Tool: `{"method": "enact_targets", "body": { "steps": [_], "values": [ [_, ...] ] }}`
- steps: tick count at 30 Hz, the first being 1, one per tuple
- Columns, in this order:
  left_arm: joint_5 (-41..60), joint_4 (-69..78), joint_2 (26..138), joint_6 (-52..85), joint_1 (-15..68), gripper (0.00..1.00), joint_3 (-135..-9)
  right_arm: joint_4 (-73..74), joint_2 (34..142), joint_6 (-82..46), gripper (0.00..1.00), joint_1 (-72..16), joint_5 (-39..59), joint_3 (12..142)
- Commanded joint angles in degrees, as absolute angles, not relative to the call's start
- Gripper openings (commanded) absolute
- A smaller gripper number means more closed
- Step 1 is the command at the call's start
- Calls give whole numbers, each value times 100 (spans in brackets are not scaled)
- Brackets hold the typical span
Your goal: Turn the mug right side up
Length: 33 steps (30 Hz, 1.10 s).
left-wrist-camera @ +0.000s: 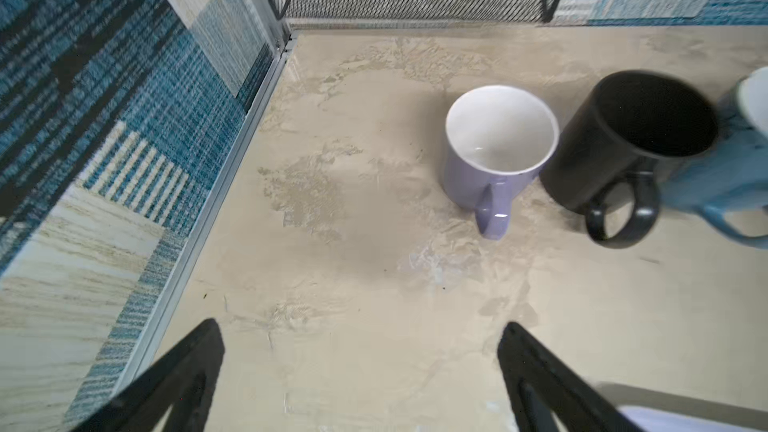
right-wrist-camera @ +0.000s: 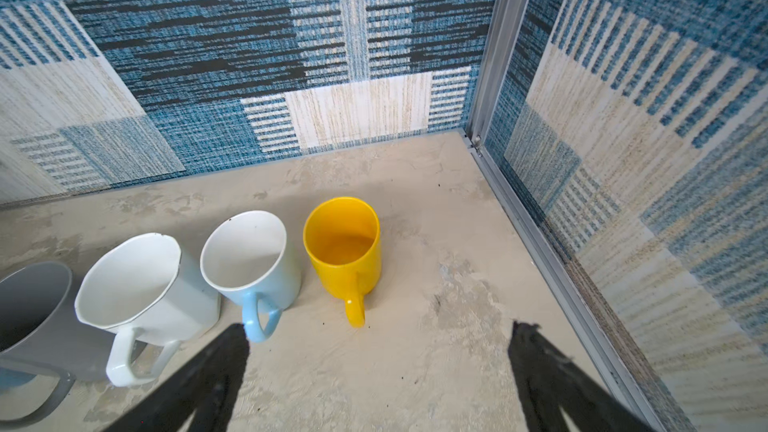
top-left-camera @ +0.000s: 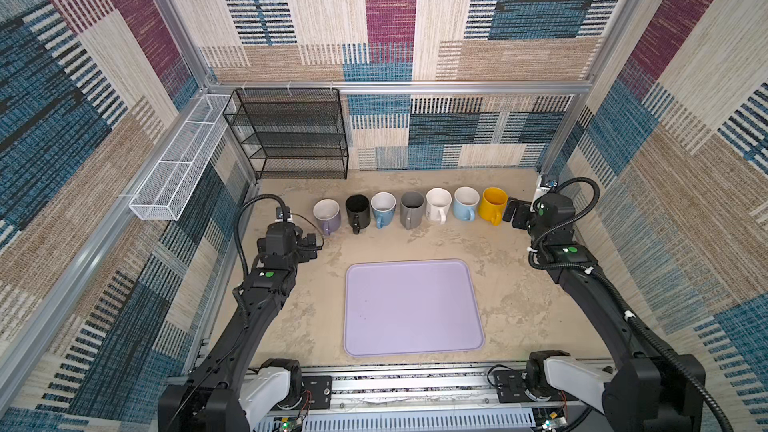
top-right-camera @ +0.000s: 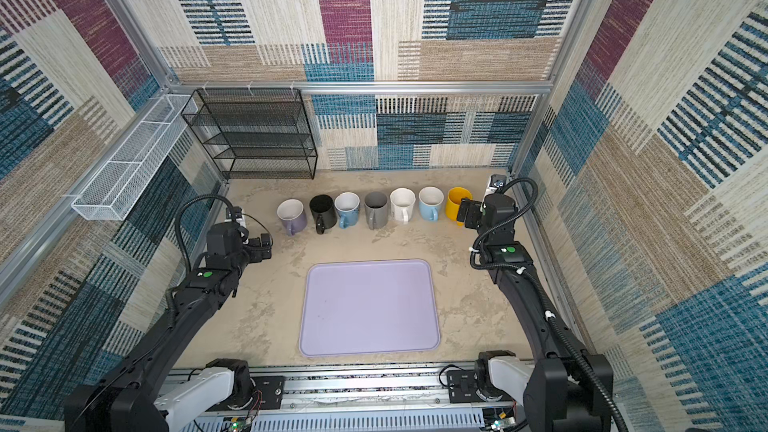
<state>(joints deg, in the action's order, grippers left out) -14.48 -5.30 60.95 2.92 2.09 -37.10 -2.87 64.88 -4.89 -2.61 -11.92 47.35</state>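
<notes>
— One table (top-left-camera: 519, 284) on the sheet, inspector. Condition?
— Beige, mottled, patchy. Carpet-tile walls (top-left-camera: 457, 14) in blue, plum and cream close three sides, on an aluminium frame (top-left-camera: 415, 87). A black rack (top-left-camera: 291, 135) stands in the back left corner, and a white basket (top-left-camera: 174, 164) hangs on the left wall. A lilac tray (top-left-camera: 413, 305) lies flat mid-table.
— The mugs?
— Seven in one row beyond the tray: purple mug (top-left-camera: 327, 216), black mug (top-left-camera: 358, 211), blue mug (top-left-camera: 384, 216), grey mug (top-left-camera: 412, 214), white mug (top-left-camera: 437, 205), pale blue mug (top-left-camera: 464, 203), yellow mug (top-left-camera: 492, 203). Neighbours stand close; whether they touch, I cannot tell.
— Orientation?
— Each stands on its base, long axis vertical, mouth up, handle towards the arms' bases.
— Pincers?
— The left gripper (left-wrist-camera: 361, 328) is spread wide and holds nothing, over bare table near the purple mug. The right gripper (right-wrist-camera: 380, 328) is equally wide and empty, just short of the yellow mug.
</notes>
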Motion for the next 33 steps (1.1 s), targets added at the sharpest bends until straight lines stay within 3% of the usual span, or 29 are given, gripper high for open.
{"method": "enact_targets", "body": {
  "steps": [1, 14, 17, 23, 24, 33],
  "values": [
    [-697, 917, 6299, 479, -174, 100, -3404, 593, 6468, -466, 100, -268, -1029, 4568],
    [735, 4584, 7909, 680, -939, 100, -2028, 1829, 6570, -327, 100, -266, -801, 3681],
    [772, 5421, 8299, 670, -949, 100, -1809, 2190, 6549, -193, 100, -260, -715, 3417],
    [977, 5760, 8618, 514, -904, 100, -1696, 3161, 6466, 0, 100, -255, -467, 2825],
    [901, 6396, 8883, 544, -875, 100, -1612, 3371, 6439, 24, 100, -255, -485, 2705],
    [25, 5314, 8698, 443, -518, 100, -1989, 5241, 6351, 422, 100, -145, -335, 1545]
  ]
}}
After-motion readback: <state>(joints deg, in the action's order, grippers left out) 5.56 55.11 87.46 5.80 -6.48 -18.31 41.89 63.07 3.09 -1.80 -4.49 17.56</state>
